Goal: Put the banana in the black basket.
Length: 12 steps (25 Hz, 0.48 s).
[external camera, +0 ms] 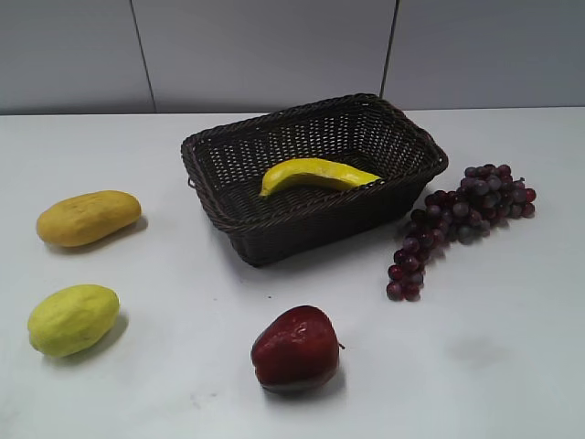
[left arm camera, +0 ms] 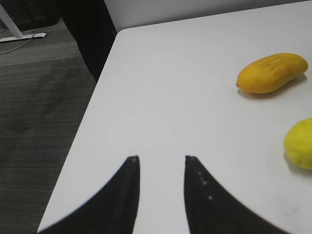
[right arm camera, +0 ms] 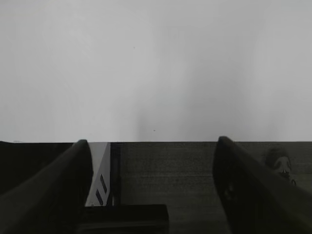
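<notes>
The bright yellow banana (external camera: 315,174) lies inside the black basket (external camera: 239,219), its right end resting against the near rim. The basket stands at the middle of the white table. Neither gripper shows in the exterior view. My left gripper (left arm camera: 161,158) is open and empty, hovering over the table's left part near its edge. My right gripper (right arm camera: 152,142) is open and empty, pointing past a table edge toward the dark floor. The banana and basket are out of both wrist views.
An orange-yellow oval fruit (external camera: 88,218) (left arm camera: 271,72) and a yellow-green oval fruit (external camera: 73,318) (left arm camera: 300,144) lie at the left. A red apple (external camera: 295,350) sits at the front. Purple grapes (external camera: 457,219) lie right of the basket.
</notes>
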### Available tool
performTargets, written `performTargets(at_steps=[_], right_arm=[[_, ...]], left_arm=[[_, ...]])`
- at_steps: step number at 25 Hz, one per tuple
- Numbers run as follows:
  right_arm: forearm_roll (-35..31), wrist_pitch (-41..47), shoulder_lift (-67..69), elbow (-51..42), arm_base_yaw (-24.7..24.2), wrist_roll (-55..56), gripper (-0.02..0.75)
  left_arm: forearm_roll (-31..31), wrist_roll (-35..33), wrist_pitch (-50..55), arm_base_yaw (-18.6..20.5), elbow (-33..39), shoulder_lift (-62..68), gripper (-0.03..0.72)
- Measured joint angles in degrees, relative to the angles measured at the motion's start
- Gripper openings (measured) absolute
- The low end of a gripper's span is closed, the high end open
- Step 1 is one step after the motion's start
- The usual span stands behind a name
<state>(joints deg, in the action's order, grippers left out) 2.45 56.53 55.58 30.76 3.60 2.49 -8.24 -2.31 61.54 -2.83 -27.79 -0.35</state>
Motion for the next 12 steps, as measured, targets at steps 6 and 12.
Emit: performTargets(at_steps=[6, 12], right_arm=[[0.0, 2.6, -10.1, -1.5, 0.0, 0.3, 0.584], [-0.1, 2.8, -23.3, -1.5, 0.0, 0.3, 0.582]], left_arm=[[0.0, 0.0, 0.0, 0.0, 0.0, 0.0, 0.231], [0.0, 0.0, 0.0, 0.0, 0.0, 0.0, 0.231]])
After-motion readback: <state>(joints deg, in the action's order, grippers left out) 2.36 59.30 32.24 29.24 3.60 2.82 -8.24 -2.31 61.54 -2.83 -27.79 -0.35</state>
